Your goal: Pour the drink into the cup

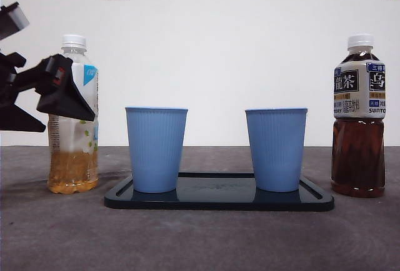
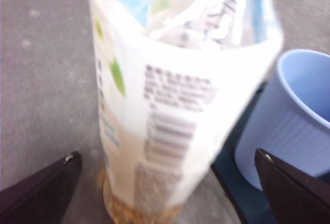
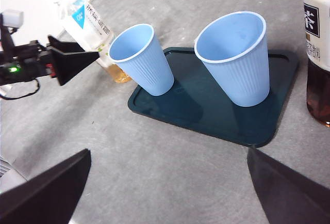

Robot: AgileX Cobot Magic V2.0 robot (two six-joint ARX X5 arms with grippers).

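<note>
Left wrist view: left hand (image 2: 165, 193) wide open (around bottle (image 2: 180, 105)).

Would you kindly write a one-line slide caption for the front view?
Left gripper open around a pale-drink bottle, beside two blue cups on a dark tray; tea bottle opposite.

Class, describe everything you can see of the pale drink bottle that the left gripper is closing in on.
The pale bottle is clear plastic with a white screw cap, still on, and a white label with blue and green marks and a barcode. Amber drink fills only its lowest part. It stands upright on the grey table, just beside the dark tray and nearest one blue cup. The left gripper has its open jaws on either side of the bottle; no contact shows.
</note>
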